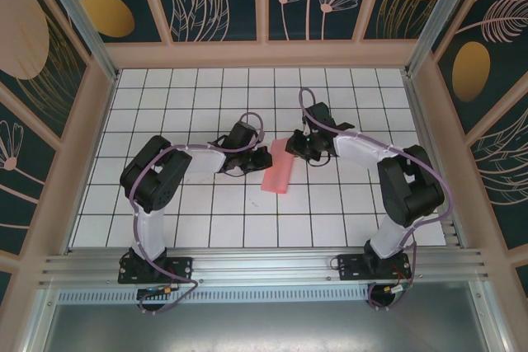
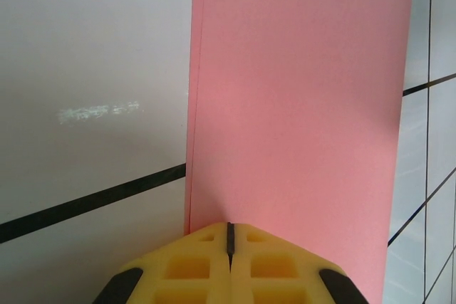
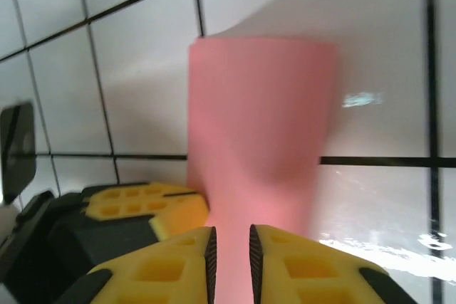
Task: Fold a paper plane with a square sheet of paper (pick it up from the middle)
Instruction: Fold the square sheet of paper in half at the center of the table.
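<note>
Top view: folded pink sheet (image 1: 277, 172) lies on the desk (image 1: 330, 212), left end effector (image 1: 241, 166) and right end effector (image 1: 301, 149) at either side of it, fingertips hard to make out; left wrist: fingers (image 2: 192, 268) shut at the sheet's near edge, any grip hidden; right wrist: fingers (image 3: 171, 261) nearly closed, above the sheet's cut-off near end.

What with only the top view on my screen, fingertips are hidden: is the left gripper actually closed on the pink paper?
Observer: Yes. Its wrist camera shows the left gripper shut tight on the near edge of the pink sheet.
Operator: And the right one?
Observer: The right gripper does not hold the sheet; its jaws are still apart above it.
Operator: Is the paper flat?
Observer: No, it is bowed near that gripper and casts a shadow on the table.
</note>
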Motion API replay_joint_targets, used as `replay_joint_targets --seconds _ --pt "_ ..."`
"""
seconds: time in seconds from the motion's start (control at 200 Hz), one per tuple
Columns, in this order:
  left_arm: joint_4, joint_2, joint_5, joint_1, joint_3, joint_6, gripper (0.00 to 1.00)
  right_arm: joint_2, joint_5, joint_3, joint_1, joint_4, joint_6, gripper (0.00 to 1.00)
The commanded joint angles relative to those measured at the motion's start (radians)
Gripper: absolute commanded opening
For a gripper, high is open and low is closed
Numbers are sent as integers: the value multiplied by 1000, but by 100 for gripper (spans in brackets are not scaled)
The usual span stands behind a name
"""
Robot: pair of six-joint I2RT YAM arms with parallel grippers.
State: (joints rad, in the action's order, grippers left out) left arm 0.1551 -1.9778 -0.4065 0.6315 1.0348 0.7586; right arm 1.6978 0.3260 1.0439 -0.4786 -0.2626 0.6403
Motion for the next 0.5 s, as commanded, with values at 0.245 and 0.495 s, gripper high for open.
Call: replay_joint_targets --seconds 0.245,0.495 --pt "-98 -42 52 8 -2 -28 7 39 185 -125 -3 229 43 11" --pt "-103 -49 50 8 1 -30 7 96 163 -170 6 252 35 11"
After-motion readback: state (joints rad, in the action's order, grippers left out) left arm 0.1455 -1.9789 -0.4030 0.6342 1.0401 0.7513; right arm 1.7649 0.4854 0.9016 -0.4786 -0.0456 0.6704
